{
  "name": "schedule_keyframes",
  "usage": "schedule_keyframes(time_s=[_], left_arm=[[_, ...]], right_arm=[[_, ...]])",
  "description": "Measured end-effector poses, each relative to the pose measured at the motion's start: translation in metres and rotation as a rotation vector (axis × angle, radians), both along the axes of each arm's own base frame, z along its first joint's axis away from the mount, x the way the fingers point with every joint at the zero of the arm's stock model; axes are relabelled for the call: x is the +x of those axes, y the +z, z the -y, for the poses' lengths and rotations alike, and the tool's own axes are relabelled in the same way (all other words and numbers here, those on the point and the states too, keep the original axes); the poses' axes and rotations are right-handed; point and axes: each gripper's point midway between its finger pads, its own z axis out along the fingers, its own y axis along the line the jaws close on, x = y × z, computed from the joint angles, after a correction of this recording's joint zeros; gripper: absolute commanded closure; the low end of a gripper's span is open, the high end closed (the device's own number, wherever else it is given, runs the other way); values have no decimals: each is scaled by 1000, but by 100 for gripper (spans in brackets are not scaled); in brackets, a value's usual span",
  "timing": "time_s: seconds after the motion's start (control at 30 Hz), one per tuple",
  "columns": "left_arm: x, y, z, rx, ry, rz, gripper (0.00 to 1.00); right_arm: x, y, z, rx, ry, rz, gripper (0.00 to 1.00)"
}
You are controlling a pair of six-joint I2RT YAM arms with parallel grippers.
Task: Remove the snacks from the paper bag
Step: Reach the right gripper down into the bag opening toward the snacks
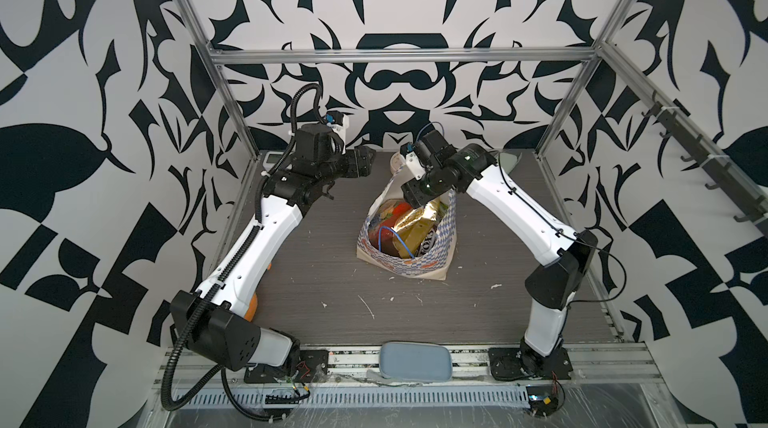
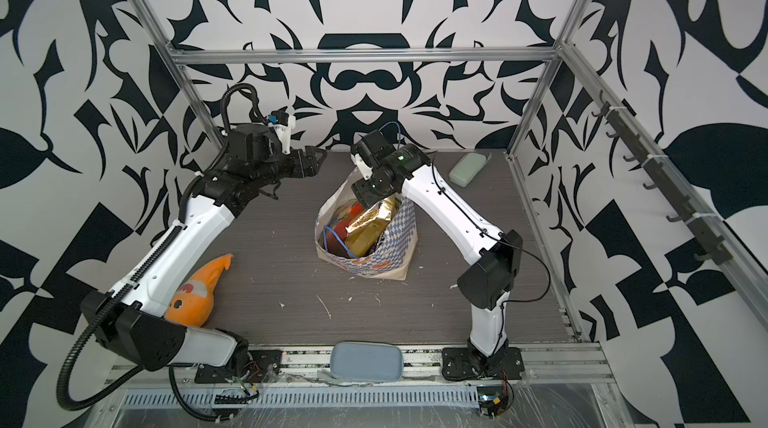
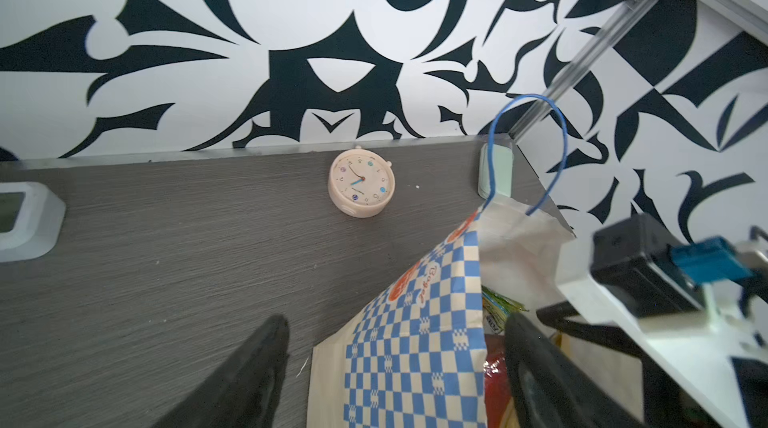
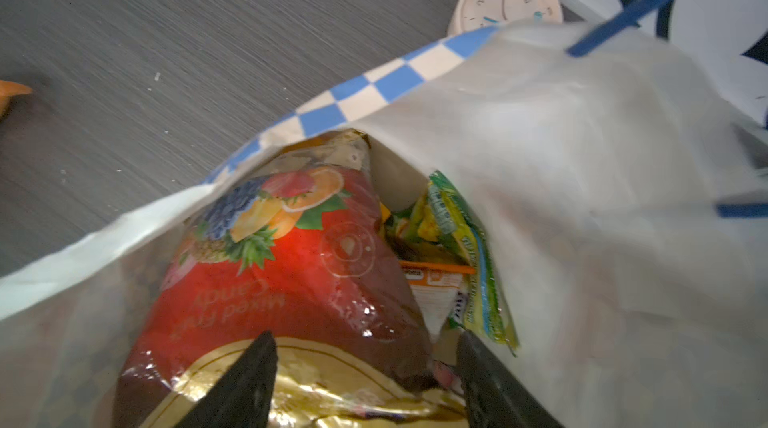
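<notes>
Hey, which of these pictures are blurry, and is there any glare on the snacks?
Right wrist view: glare spots on the red candy pack, paper bag wall smeared. Left wrist view: clock sharp, right arm blurred. Both top views: evenly lit.

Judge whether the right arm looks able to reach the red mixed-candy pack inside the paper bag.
Probably yes: the right gripper is open over the paper bag's open mouth, and the red mixed-candy pack shows bare just ahead of it.

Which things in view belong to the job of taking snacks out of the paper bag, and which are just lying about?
Job: paper bag, red mixed-fruit candy pack, green-yellow packet.
Lying about: orange plush fish, clock, mint green case, blue-grey case.
</notes>
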Motion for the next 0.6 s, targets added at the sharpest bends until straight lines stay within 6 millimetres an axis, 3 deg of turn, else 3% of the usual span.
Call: schedule_keyframes(time_s=[0.13,0.3,0.6], left_arm=[[1,-21,10,18,-52,-59,16],[4,-45,14,43,-73,-120,16],[5,-50,15,60,-85,-122,16]], right_arm=[[2,4,15,-44,-23,0,18],[-2,-9,33,-24,-34,-101,18],[-18,-46,55,37,-17,-291,22]])
